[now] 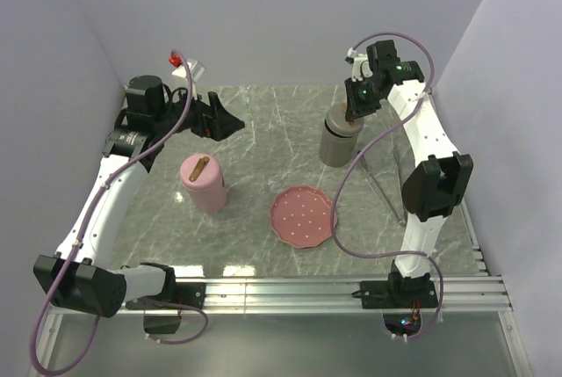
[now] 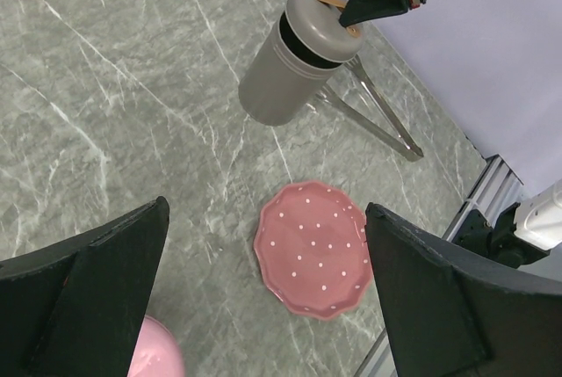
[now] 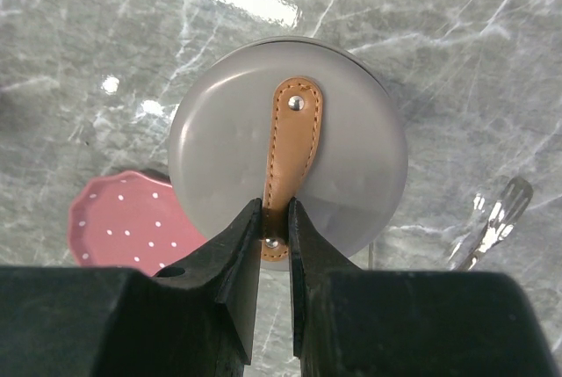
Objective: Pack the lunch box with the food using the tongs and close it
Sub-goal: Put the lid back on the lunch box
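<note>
Right tool (image 3: 275,219) is pressed in on the near end of the tan leather strap (image 3: 294,140), pinching it right by the rivet on the grey lid (image 3: 219,131). That lid sits on the grey lunch box (image 1: 338,144), far right on the table (image 1: 263,131). Over on the far left, the left tool (image 1: 221,122) hangs spread wide, holding nothing.

The tongs (image 2: 409,148) lie flat on the table just right of the lunch box, untouched. No food shows anywhere from where I stand, not even on the pink plate (image 1: 304,215) near the middle. A pink canister (image 1: 204,185) stands well to the left.

I can't tell if the lid is going on or coming off. Either way the grip is off-centre, at the strap's end, so I'd say the lid will want to tip. Move it straight along the box's axis, slowly, and keep it level. Watch that the box doesn't drag sideways onto the tongs.
</note>
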Motion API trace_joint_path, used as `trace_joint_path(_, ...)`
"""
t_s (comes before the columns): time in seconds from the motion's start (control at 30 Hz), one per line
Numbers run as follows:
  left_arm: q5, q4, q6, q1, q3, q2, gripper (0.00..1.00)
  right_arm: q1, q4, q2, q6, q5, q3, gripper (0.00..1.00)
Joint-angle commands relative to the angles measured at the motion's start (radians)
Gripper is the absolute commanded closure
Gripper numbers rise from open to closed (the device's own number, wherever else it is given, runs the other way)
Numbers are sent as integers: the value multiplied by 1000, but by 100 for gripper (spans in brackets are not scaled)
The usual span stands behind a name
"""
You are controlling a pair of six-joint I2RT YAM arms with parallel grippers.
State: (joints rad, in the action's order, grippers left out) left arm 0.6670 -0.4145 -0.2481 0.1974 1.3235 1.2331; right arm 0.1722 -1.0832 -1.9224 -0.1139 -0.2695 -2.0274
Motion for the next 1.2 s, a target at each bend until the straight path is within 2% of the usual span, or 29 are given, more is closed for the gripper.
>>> trace_joint_path(0.0, -6, 5, 20, -1, -4, -29, 0, 1, -4, -10, -18, 12, -48, 100)
trace_joint_path(0.27, -7, 9, 15, -3, -12, -34, 0, 4, -9, -41, -17, -7, -48, 100)
trace_joint_path(0.83, 3, 19, 15, -1, -37, -50, 1, 55, 8, -59, -27, 76, -48, 100)
trace_joint_path(1.17, 9, 23, 10, -3, -44, -52, 1, 66, 29, -10, -21, 109, -57, 100)
